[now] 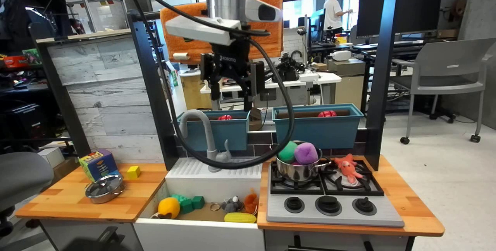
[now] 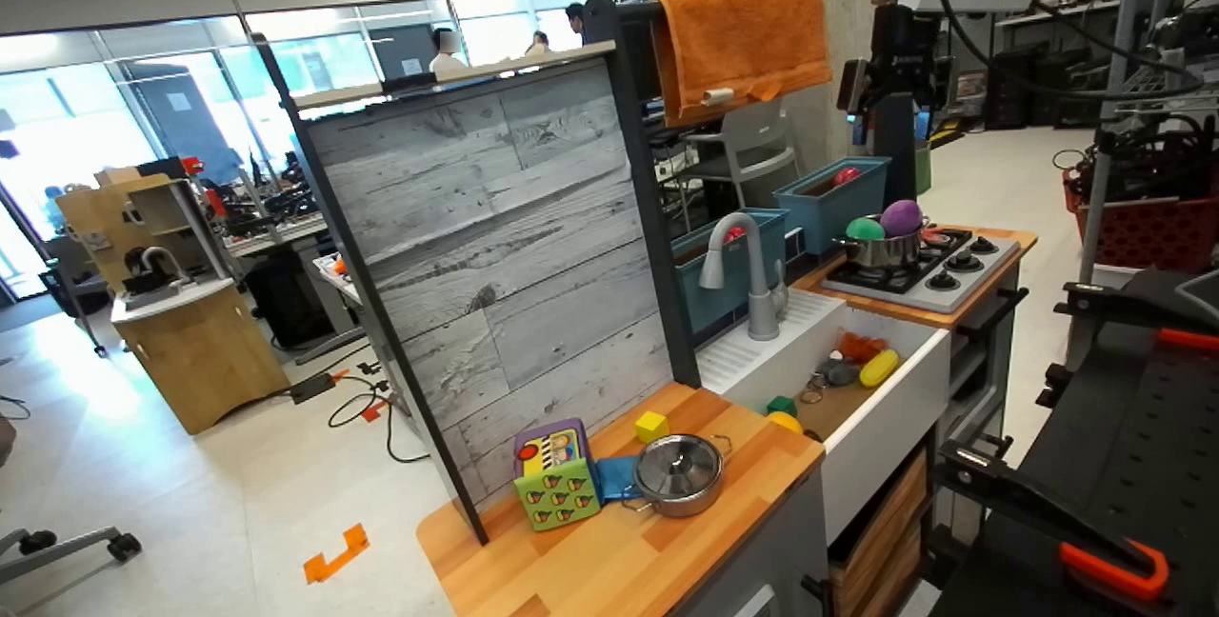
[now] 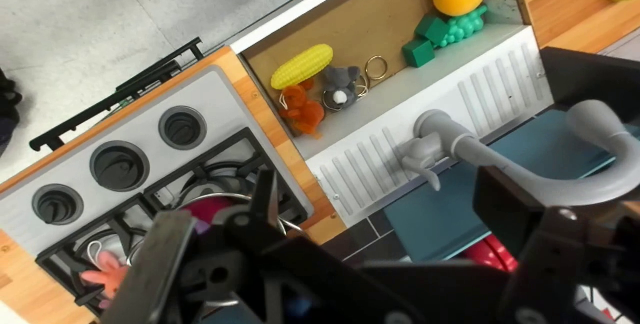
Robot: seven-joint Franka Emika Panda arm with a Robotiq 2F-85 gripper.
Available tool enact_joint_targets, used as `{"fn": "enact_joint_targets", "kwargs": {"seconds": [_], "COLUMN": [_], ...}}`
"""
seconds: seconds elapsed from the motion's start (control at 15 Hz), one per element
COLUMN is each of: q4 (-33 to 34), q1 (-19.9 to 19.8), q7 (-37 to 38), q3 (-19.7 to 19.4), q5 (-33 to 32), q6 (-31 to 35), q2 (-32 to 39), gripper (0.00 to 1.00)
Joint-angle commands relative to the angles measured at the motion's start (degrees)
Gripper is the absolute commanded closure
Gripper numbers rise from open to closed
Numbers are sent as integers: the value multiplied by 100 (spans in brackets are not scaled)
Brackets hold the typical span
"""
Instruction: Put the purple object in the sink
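A: Start with an exterior view. Which way does the round purple toy (image 1: 305,153) lie from the gripper (image 1: 234,92)?

B: Down and off to one side, over the stovetop (image 1: 310,208). It sits high in the steel pot (image 1: 297,174), up against a green ball (image 1: 287,152).

A: And the sink (image 1: 209,186)?

B: Farther down, and more nearly under the gripper — the toy is what lies off to the side.

A: In an exterior view the toy (image 2: 901,218) looks almost plumb below the gripper, well apart from it.

B: Then I'd judge the reach wants a shift along the wooden counter (image 2: 609,569) toward the pot, then a drop.

A: What does the wrist view add?

B: The jaws are spread wide with nothing between them, so the gripper is holding nothing. Only a sliver of purple, likely the toy, shows past the jaw on the pot's side; the rest is hidden.

A: Any long axis to match?

B: None I can make out — it looks close to round. The green ball is the catch: a jaw closing from that side would probably have to slip between the two.
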Motion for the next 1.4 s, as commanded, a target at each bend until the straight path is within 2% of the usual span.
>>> {"fn": "enact_joint_targets", "kwargs": {"seconds": [0.0, 0.73, 1.07, 1.33], "q4": [808, 3693, 5047, 5787], "q1": [-254, -888, -831, -660], "q7": [275, 1971, 2994, 3803], "q3": [74, 98, 62, -259], "q5": [215, 325, 365, 54], "q6": [-27, -537, -438, -430], "q2": [719, 3262, 4079, 4532], "gripper": [0, 0, 0, 0]}}
